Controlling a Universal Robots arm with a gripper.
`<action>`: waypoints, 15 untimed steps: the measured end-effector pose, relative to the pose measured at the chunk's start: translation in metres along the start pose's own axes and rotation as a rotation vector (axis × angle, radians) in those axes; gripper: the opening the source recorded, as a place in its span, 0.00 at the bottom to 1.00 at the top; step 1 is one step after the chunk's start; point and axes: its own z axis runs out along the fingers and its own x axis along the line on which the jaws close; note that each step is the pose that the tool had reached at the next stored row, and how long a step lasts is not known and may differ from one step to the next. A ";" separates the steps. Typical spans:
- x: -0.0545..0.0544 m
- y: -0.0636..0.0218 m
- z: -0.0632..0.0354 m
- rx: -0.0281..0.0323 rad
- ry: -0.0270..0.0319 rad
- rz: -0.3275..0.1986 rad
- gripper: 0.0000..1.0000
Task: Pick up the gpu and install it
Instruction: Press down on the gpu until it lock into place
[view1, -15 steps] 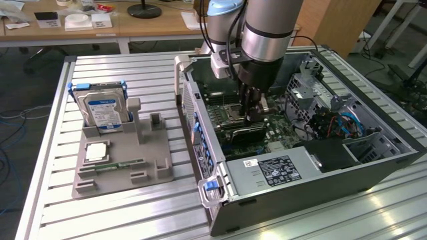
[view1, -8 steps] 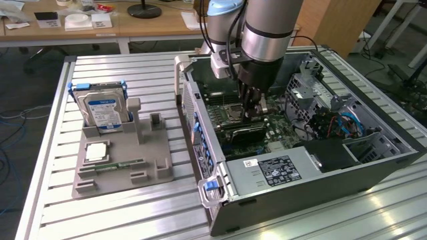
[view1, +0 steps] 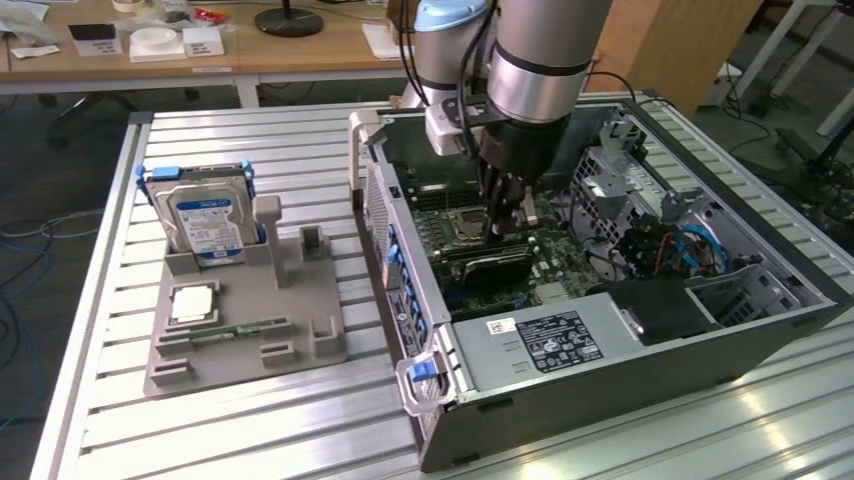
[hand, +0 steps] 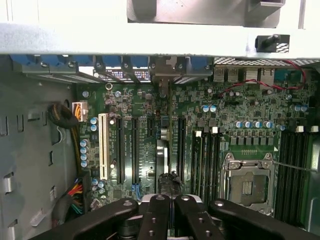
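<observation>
The gpu (view1: 491, 268) stands on edge in a slot of the motherboard inside the open computer case (view1: 627, 390), its black face showing in the exterior view. In the wrist view the gpu (hand: 161, 155) is a thin strip seen edge-on, running between the long black slots up to a silver bracket at the case's rear wall. My gripper (view1: 505, 232) reaches down into the case and sits right at the card's upper edge. Its black fingers (hand: 159, 217) are shut together over that edge. They do not pinch the card; whether they rest on it cannot be told.
To the exterior view's left, a grey holder (view1: 300, 345) carries an upright hard drive (view1: 207, 220), a green memory stick (view1: 238, 331) and a square chip (view1: 194, 303). Inside the case are the processor socket (hand: 247, 185), drive cages (view1: 627, 175) and cables (view1: 681, 250).
</observation>
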 end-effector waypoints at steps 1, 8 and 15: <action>0.000 -0.0023 0.0002 -0.0090 0.0001 0.000 0.11; 0.000 -0.0095 0.0019 -0.0325 0.0004 0.001 0.11; 0.000 -0.0090 0.0142 -0.0325 0.0005 0.003 0.11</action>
